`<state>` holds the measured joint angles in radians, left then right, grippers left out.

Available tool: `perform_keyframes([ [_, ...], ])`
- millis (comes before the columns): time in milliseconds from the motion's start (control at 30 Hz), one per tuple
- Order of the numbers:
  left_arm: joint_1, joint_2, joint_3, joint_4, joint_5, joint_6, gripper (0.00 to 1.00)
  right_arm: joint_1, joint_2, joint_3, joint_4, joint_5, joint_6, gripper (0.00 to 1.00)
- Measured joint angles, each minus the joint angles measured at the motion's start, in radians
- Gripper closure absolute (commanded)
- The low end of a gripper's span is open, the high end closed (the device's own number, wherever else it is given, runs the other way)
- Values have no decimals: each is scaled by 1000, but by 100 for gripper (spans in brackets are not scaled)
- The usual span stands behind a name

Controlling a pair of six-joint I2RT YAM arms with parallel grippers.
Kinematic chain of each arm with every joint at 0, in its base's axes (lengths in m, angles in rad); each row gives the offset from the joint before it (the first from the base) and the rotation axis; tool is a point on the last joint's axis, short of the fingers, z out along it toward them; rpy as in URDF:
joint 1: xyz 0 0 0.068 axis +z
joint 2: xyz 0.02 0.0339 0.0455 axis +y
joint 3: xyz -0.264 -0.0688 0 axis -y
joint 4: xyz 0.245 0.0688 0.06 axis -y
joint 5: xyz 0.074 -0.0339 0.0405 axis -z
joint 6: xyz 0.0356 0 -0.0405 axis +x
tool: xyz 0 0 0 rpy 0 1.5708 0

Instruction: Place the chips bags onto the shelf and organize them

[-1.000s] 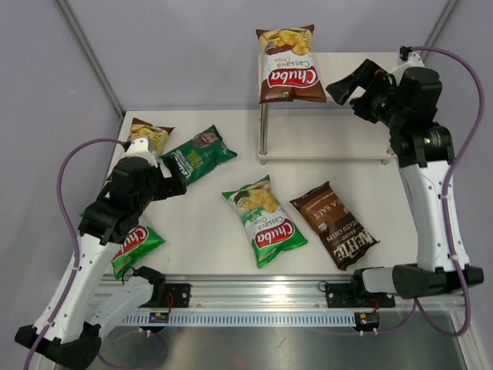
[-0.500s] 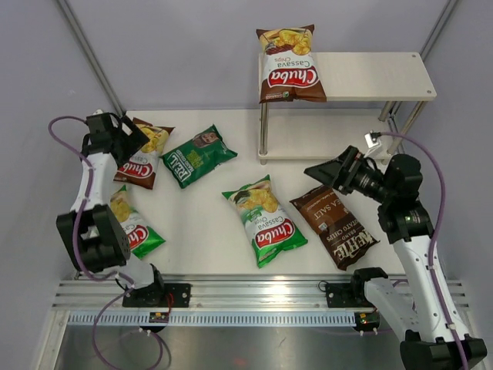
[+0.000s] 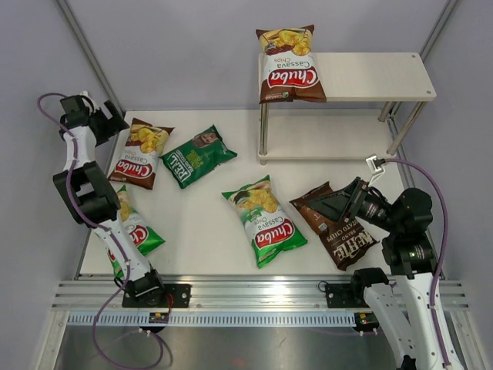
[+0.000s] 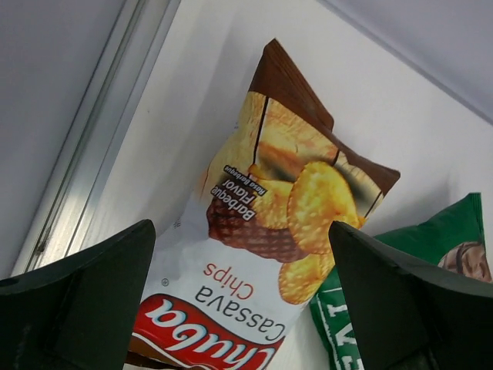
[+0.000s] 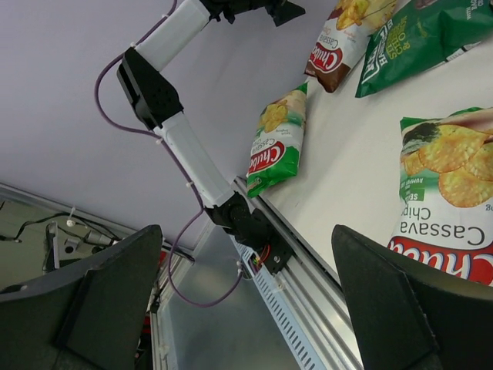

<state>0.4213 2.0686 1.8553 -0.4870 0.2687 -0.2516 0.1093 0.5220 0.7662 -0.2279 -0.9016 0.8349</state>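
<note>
The shelf [image 3: 370, 75] stands at the far right of the white table [image 3: 192, 223]; it has two cream boards on thin silver legs. Its top board carries one brown Chuba Cassava bag [image 3: 290, 64] at the left end, red logo up, its lower edge hanging over the front of the board.

Five more glossy bags lie flat on the table:
- a second brown Chuba bag [image 3: 142, 153], barbecue flavour, is at the far left, just beside a dark-green REAL bag [image 3: 198, 156];
- a light-green Chuba bag [image 3: 264, 220] is in the middle;
- a second light-green Chuba bag [image 3: 142, 235] is at the left edge, partly hidden by the arm;
- a dark-brown Kettle bag [image 3: 350, 245] is at the right.

The left gripper [image 3: 106, 122] hangs over the far left corner, jaws spread wide and holding nothing; the right gripper [image 3: 317, 206] hovers above the Kettle bag's upper end, jaws likewise apart and bare.
</note>
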Motion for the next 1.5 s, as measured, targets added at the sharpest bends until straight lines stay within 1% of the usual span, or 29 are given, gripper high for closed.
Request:
perform_keyframes([
  [100, 37, 29, -5, -21, 82, 56, 1, 2, 3, -4, -1, -31, -2, 1],
  [333, 62, 115, -6, -117, 150, 172, 2, 7, 10, 17, -24, -63, -39, 0],
  [433, 69, 155, -6, -149, 212, 206, 7, 7, 9, 19, -24, -70, -47, 1],
  [467, 72, 166, -6, -148, 237, 211, 14, 7, 10, 19, -24, -71, -46, 1],
  [533, 77, 179, -5, -147, 294, 218, 18, 7, 10, 19, -22, -74, -45, 0],
  [567, 77, 183, -5, -146, 314, 219, 24, 7, 10, 19, -21, -78, -45, 1],
  [600, 79, 187, -5, -146, 339, 221, 28, 7, 10, 19, -19, -80, -45, 1],
  [667, 84, 192, -6, -145, 386, 222, 40, 7, 10, 19, -13, -80, -45, 1],
  [700, 85, 192, -7, -143, 407, 221, 48, 7, 10, 19, -8, -80, -44, 1],
  [733, 85, 192, -10, -138, 429, 217, 51, 7, 10, 19, -3, -80, -42, 1],
  [800, 86, 192, -18, -121, 463, 201, 64, 7, 10, 19, 8, -80, -34, 0],
  [867, 86, 182, -39, -82, 498, 177, 73, 7, 10, 19, 23, -80, -27, 1],
  [900, 87, 167, -57, -64, 509, 162, 75, 7, 10, 19, 26, -80, -26, 0],
  [933, 86, 148, -78, -48, 514, 145, 78, 7, 10, 19, 28, -80, -24, 1],
  [1000, 85, 109, -125, -14, 508, 110, 79, 7, 10, 19, 29, -80, -22, 0],
  [1067, 82, 75, -169, 26, 488, 73, 85, 7, 10, 19, 30, -80, -21, 1],
  [1133, 78, 50, -204, 63, 457, 34, 94, 7, 11, 19, 30, -79, -20, 1],
  [1267, 75, -14, -294, 154, 377, -76, 96, 7, 20, 19, 30, -78, -19, 0],
  [1367, 76, -86, -381, 237, 318, -160, 100, 7, 35, 19, 30, -75, -19, 1],
  [1500, 76, -196, -473, 312, 246, -275, 100, 7, 55, 19, 30, -58, -19, 1],
])
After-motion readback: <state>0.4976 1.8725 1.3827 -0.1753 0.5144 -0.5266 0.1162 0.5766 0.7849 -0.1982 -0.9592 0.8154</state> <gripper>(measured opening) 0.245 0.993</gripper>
